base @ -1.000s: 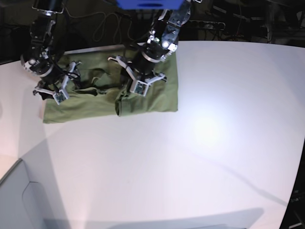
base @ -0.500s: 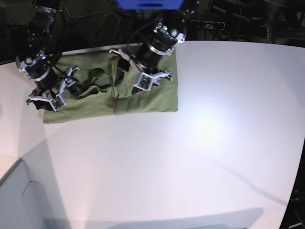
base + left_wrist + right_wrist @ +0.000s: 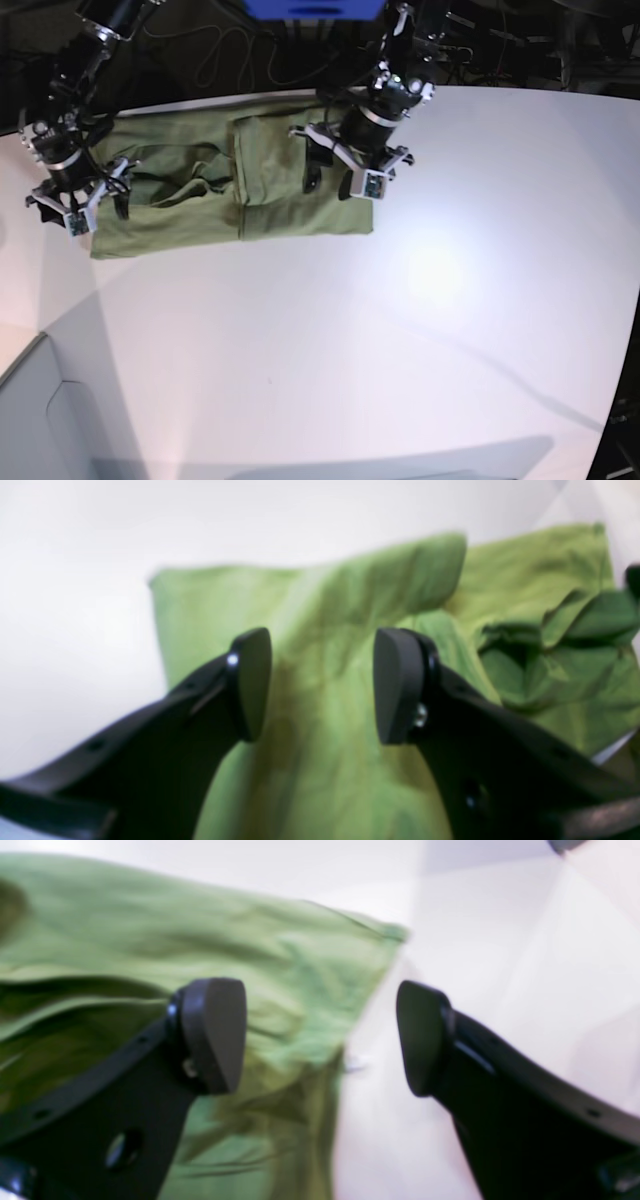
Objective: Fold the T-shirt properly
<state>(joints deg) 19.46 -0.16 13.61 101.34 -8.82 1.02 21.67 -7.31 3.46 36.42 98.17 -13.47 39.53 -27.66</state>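
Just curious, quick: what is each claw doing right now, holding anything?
Left claw: open, holding nothing, above the T-shirt.
Right claw: open, holding nothing, over the shirt's edge.

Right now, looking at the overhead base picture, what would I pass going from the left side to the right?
The right arm's open fingers at the shirt's left end → the rumpled part of the T-shirt → its flat folded panel → the left arm's open fingers → bare white table.

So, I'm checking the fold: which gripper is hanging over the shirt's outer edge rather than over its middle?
The right gripper: its open jaws straddle the T-shirt edge, one finger over cloth, one over bare table. The left gripper has cloth under both fingers.
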